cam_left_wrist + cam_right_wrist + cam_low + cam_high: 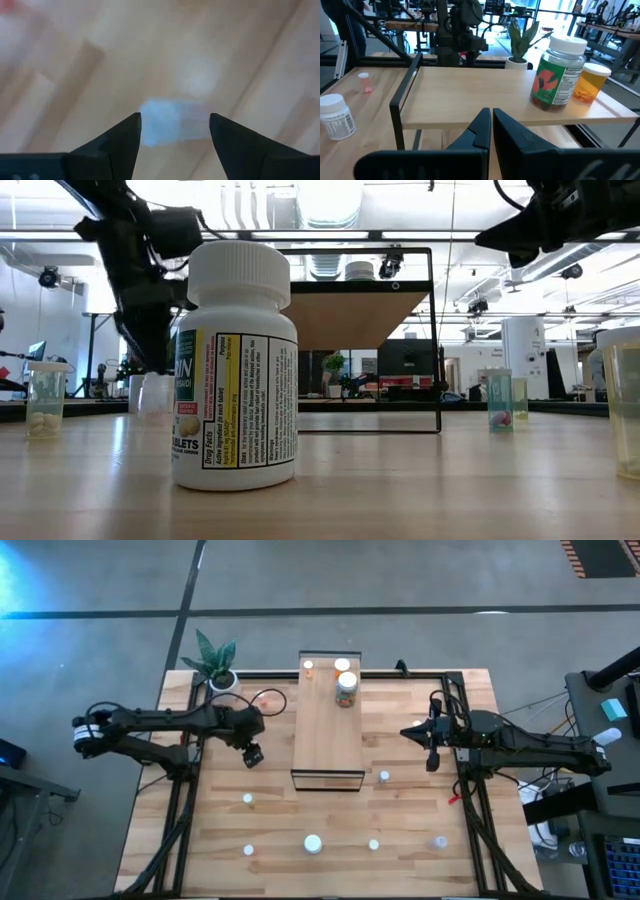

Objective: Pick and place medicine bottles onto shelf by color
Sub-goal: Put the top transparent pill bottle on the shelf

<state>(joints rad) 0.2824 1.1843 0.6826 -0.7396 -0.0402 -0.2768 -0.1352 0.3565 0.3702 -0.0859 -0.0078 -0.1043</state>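
left gripper: held over tabletop left of shelf, fingers spread wide, nothing held; blurred pale bottle seen between fingertips, below them; long axis not discernible. right gripper: parked right of shelf, fingers closed together, empty. green-labelled jar and orange bottle stood on shelf far end. loose bottles judged nearer left arm.

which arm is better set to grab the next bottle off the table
Left, probably. The left gripper is open, hanging low over the table with a small bottle between its fingers. The right gripper is shut, facing the shelf.
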